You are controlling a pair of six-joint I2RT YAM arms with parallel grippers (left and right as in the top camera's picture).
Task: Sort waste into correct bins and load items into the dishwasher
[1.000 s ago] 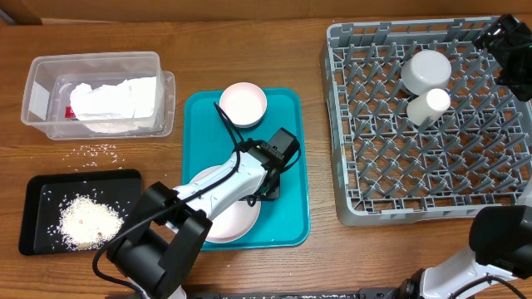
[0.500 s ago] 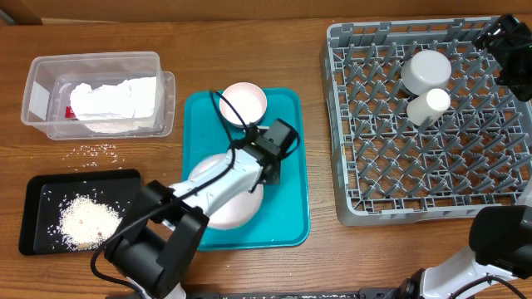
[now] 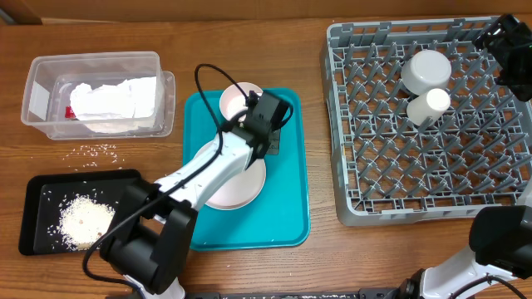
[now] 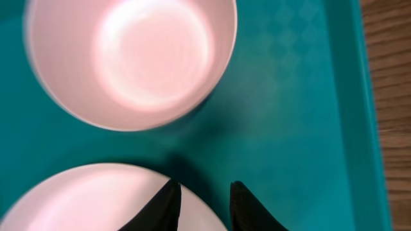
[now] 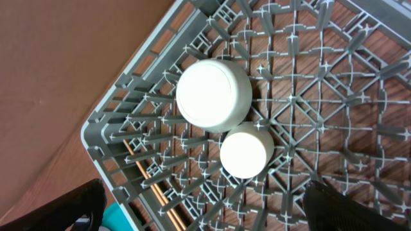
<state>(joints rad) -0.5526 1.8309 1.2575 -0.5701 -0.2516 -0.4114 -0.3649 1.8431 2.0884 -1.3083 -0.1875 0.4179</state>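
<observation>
My left gripper [image 3: 263, 143] [image 4: 205, 190] is over the teal tray [image 3: 287, 212], part open at the far rim of the large pink plate [image 3: 233, 187] [image 4: 83, 199]; one finger is inside the rim, one outside. The small pink bowl [image 3: 235, 100] [image 4: 135, 58] sits just beyond it. My right gripper [image 3: 507, 37] [image 5: 207, 200] is wide open and empty above the grey rack [image 3: 341, 124] [image 5: 128, 115]. An upturned bowl [image 3: 426, 71] [image 5: 213, 95], a whitish cup [image 3: 428, 104] [image 5: 246, 151] and chopsticks [image 5: 151, 187] are in the rack.
The clear tub [image 3: 37, 75] at the back left holds the white napkin [image 3: 112, 100] and a bit of red wrapper [image 3: 58, 109]. The black tray [image 3: 37, 191] at the front left holds rice. Loose rice grains [image 3: 100, 150] lie between them.
My left gripper has moved away from me toward the small bowl, and the large pink plate has shifted the same way with it. The right arm has not moved.
</observation>
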